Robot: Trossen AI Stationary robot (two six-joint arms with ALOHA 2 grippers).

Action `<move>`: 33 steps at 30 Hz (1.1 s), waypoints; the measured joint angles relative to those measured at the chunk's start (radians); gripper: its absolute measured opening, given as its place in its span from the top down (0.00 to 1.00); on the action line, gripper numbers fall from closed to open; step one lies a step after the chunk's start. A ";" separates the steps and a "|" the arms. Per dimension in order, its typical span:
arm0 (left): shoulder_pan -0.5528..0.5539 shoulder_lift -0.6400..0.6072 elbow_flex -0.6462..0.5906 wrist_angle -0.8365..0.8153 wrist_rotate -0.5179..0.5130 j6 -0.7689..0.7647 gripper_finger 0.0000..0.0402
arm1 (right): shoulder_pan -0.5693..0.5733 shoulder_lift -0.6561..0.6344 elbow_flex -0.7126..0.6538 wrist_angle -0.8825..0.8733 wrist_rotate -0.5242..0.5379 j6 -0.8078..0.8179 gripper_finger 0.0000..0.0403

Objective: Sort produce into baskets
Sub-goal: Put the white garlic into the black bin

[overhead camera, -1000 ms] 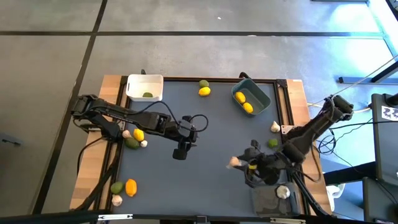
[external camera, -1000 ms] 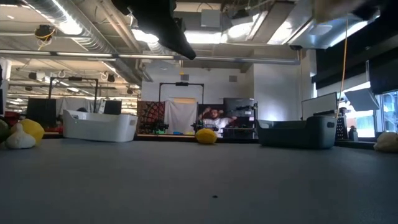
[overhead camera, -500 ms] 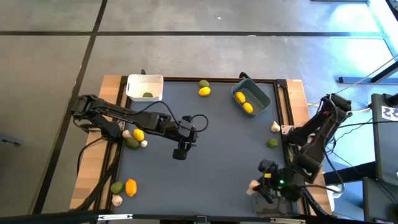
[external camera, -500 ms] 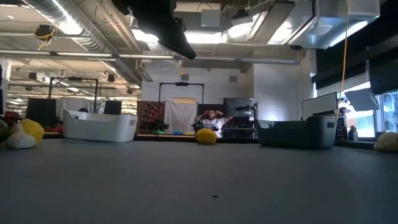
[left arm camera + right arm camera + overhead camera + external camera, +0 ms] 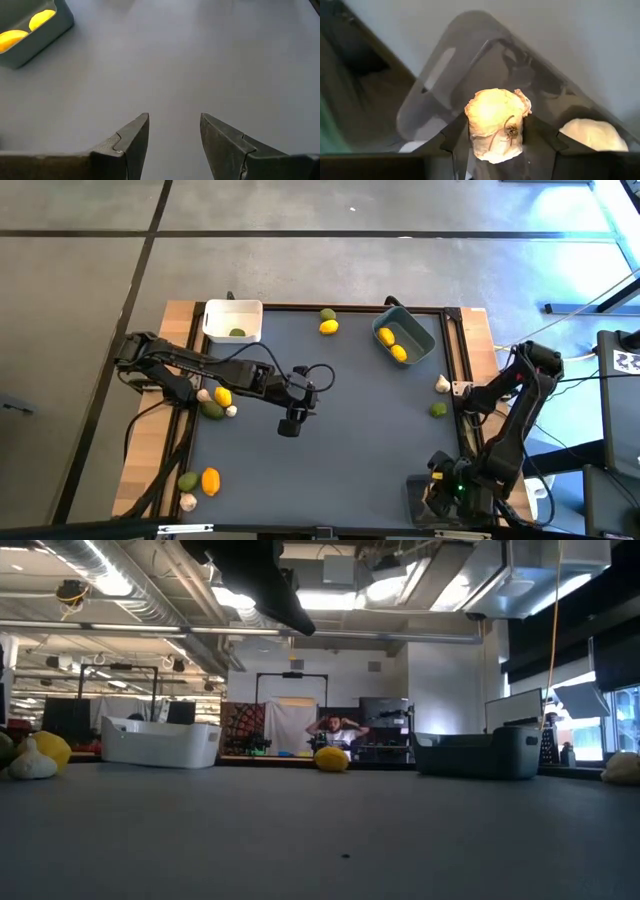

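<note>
Garlic (image 5: 497, 124), pinched by the right gripper (image 5: 497, 135), has swung over the clear tray (image 5: 445, 75), ready to drop; left gripper (image 5: 172, 131) idles mid-table, fingers spread.

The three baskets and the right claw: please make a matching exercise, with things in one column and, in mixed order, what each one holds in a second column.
Things:
1. white basket
2. blue-grey basket
3. clear basket
4. right claw

Holds:
a. two yellow fruits
b. one garlic bulb lying inside
c. one green fruit
d. a garlic bulb gripped between its fingers

Pairs: 1-c, 2-a, 3-b, 4-d
</note>
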 joint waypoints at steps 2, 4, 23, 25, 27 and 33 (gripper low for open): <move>0.000 0.000 0.000 0.002 0.000 -0.001 0.57 | 0.000 0.021 0.000 -0.004 -0.014 0.021 0.64; 0.000 0.000 0.000 0.002 0.000 -0.007 0.57 | -0.001 0.045 -0.001 -0.005 -0.081 0.024 0.64; 0.000 0.000 0.000 0.002 0.000 -0.009 0.57 | -0.010 0.159 -0.002 -0.104 -0.184 0.030 0.47; 0.000 0.000 0.000 0.002 0.000 -0.009 0.57 | -0.011 0.159 -0.002 -0.115 -0.200 0.029 0.43; 0.000 0.000 0.000 0.002 0.000 -0.008 0.57 | -0.016 0.159 -0.002 -0.117 -0.223 0.026 0.41; 0.000 0.000 0.000 0.002 0.000 -0.009 0.57 | -0.028 0.145 -0.002 -0.127 -0.223 0.032 0.38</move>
